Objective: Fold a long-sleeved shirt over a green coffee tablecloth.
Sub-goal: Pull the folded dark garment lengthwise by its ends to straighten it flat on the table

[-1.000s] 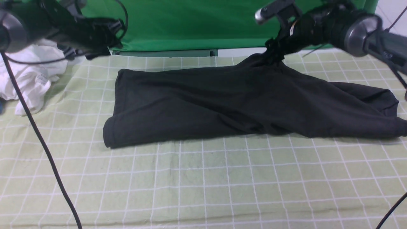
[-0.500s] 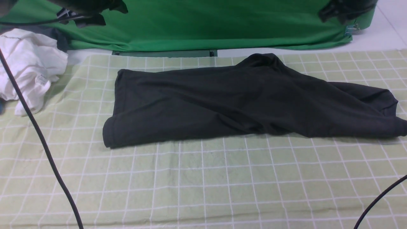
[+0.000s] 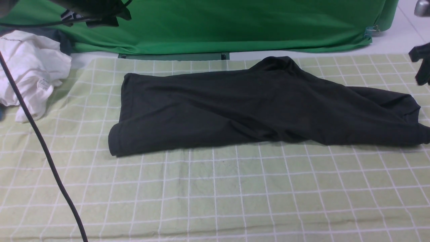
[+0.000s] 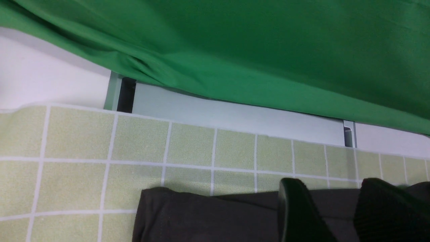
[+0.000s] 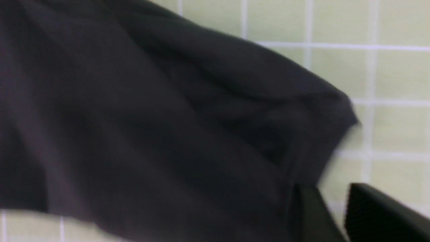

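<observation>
Black long-sleeved shirt point(image 3: 255, 107) sits mid-frame on the green coffee tablecloth point(image 3: 215, 195), and the left gripper point(image 4: 332, 195) and right gripper point(image 5: 331, 193) are both parted, grasping nothing. Worry: grabbing that bunched hump point(image 3: 275, 64) upper right pinches extra layers, crooked fold.

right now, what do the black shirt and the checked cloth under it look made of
Black shirt: soft matte knit, probably cotton; it lies in limp folds without sheen. Checked cloth: thin matte woven fabric, fibre unclear; fine grainy surface, shallow wrinkles.
</observation>
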You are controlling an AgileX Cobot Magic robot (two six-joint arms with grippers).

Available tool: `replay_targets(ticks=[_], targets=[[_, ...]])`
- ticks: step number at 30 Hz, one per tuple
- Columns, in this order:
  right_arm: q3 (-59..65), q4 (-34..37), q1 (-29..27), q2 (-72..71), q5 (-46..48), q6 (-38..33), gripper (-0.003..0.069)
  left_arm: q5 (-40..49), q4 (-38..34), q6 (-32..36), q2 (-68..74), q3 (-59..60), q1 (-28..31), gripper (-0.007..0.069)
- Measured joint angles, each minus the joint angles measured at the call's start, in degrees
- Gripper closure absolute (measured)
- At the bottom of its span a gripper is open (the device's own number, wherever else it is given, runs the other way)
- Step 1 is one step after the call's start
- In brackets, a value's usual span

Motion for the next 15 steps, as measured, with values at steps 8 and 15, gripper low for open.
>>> replay_targets(ticks=[8,15], targets=[[1.9,2.39,-0.76,7.94,-0.76,-2.72,0.031,1.02,-1.77,3.18,0.0,-0.05,0.0,0.0422],[2.1,-2.44,-0.76,9.59,5.66,-2.85,0.0306,1.2,-1.86,4.44,0.0,-0.05,0.0,0.0422]])
